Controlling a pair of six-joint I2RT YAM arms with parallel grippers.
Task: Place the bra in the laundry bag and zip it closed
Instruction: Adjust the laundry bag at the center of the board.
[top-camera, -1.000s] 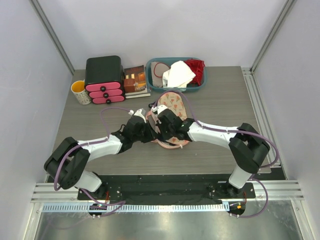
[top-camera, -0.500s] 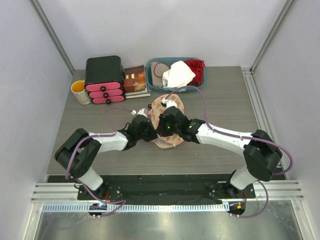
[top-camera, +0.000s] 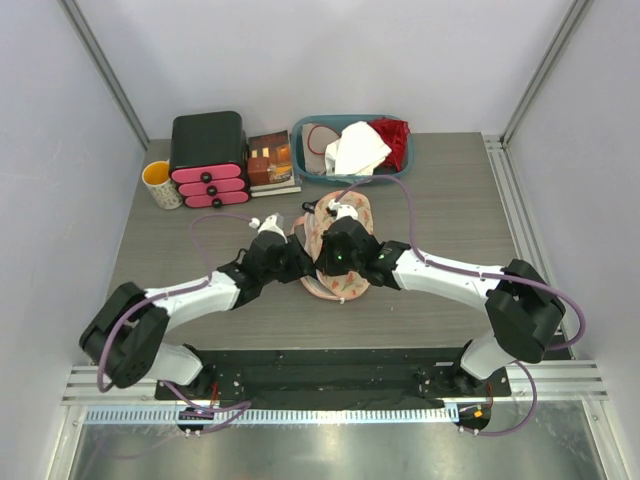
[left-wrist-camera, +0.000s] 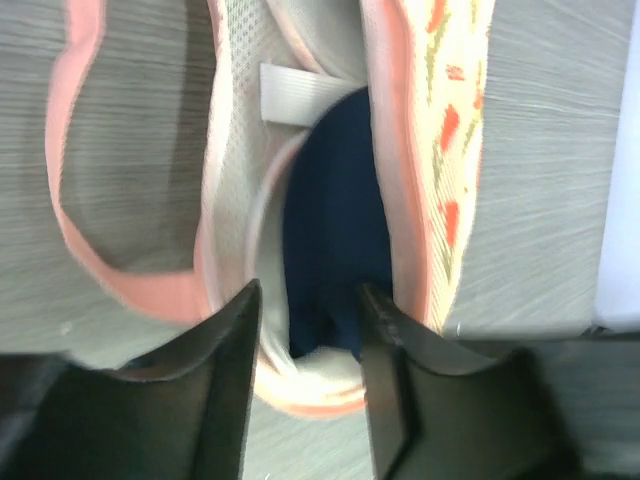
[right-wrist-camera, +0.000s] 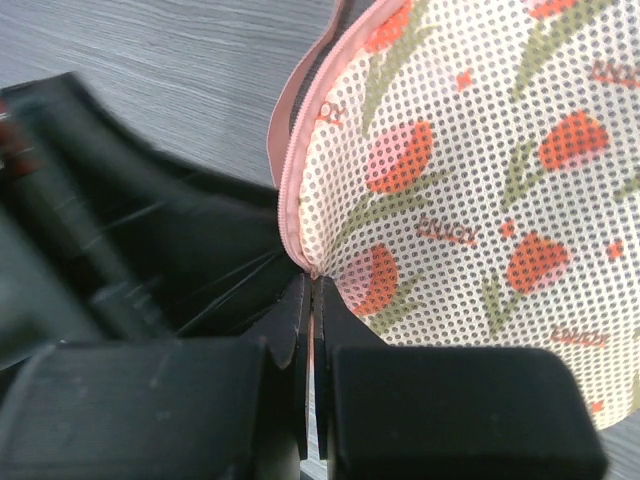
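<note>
Left fingers have parted since a moment ago, with the laundry bag end between them, ungripped.
Right fingers pinched shut on its pink trim, mid table; only the left wrist view shows the navy bra inside.

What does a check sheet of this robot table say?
Surface: grey wood-grain table.
Job's things: bra lies inside the laundry bag; bag not zipped.
Clutter: mug, drawer box, books, basket holding a white cloth.
Grippers: left fingers open at the bag's end; right fingers shut on the bag's pink edge.
Cables: purple cables loop along both arms.
Surroundings: plain walls.
</note>
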